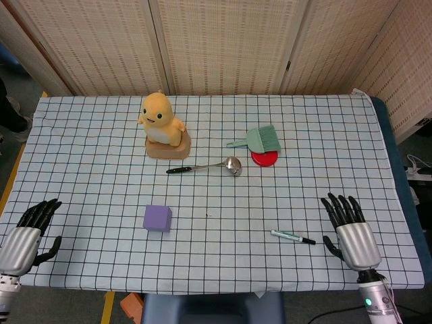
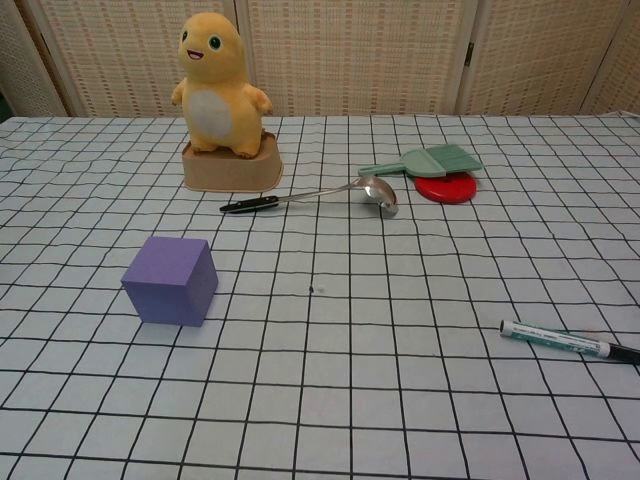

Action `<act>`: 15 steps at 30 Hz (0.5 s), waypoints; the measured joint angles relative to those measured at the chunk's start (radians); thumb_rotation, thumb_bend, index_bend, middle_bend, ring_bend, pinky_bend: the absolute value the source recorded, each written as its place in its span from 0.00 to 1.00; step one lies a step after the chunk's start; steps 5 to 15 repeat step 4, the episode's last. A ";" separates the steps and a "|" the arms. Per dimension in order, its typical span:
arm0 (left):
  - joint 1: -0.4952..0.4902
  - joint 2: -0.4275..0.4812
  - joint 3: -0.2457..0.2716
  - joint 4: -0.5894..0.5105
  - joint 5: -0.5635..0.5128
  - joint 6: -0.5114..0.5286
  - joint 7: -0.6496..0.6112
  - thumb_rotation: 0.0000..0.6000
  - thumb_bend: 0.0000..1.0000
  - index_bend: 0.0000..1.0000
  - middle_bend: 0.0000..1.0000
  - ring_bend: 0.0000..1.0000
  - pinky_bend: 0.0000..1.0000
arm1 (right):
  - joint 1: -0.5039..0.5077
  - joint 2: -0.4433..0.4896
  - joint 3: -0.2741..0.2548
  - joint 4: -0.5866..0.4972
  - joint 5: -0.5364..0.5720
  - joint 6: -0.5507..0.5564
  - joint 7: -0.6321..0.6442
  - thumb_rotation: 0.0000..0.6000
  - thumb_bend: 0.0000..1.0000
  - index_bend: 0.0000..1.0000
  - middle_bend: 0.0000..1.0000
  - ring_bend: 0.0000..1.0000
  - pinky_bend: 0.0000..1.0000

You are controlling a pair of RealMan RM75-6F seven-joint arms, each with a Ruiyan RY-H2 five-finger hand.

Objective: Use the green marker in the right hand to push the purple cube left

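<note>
Table (image 1: pixel 81 121) under white cloth w/ dark grid, slightly rippled. Behind: tan woven folding screens (image 1: pixel 223 44). Blue edge along table's far right side.

Right hand (image 1: pixel 352 233) near front-right edge, palm down, fingers spread, holding nothing. Green marker (image 1: pixel 293 236) flat on cloth just left of it, not touching. Purple cube (image 1: pixel 157 218) well to left of that hand, beyond marker, untouched.

Left hand (image 1: pixel 27 237) at front-left corner, fingers apart, empty; cube off to its right.

Farther back from both hands: yellow plush (image 1: pixel 162 121) on tan base, ladle (image 1: pixel 206 166), teal brush (image 1: pixel 260 139) overlapping red disc (image 1: pixel 264 158).
</note>
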 measured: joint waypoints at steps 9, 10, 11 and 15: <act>0.004 -0.014 -0.004 -0.002 -0.011 0.002 0.045 1.00 0.49 0.00 0.00 0.00 0.10 | -0.060 0.013 -0.004 0.091 -0.034 0.040 0.094 1.00 0.20 0.00 0.01 0.00 0.00; 0.004 -0.014 -0.004 -0.002 -0.011 0.002 0.045 1.00 0.49 0.00 0.00 0.00 0.10 | -0.060 0.013 -0.004 0.091 -0.034 0.040 0.094 1.00 0.20 0.00 0.01 0.00 0.00; 0.004 -0.014 -0.004 -0.002 -0.011 0.002 0.045 1.00 0.49 0.00 0.00 0.00 0.10 | -0.060 0.013 -0.004 0.091 -0.034 0.040 0.094 1.00 0.20 0.00 0.01 0.00 0.00; 0.004 -0.014 -0.004 -0.002 -0.011 0.002 0.045 1.00 0.49 0.00 0.00 0.00 0.10 | -0.060 0.013 -0.004 0.091 -0.034 0.040 0.094 1.00 0.20 0.00 0.01 0.00 0.00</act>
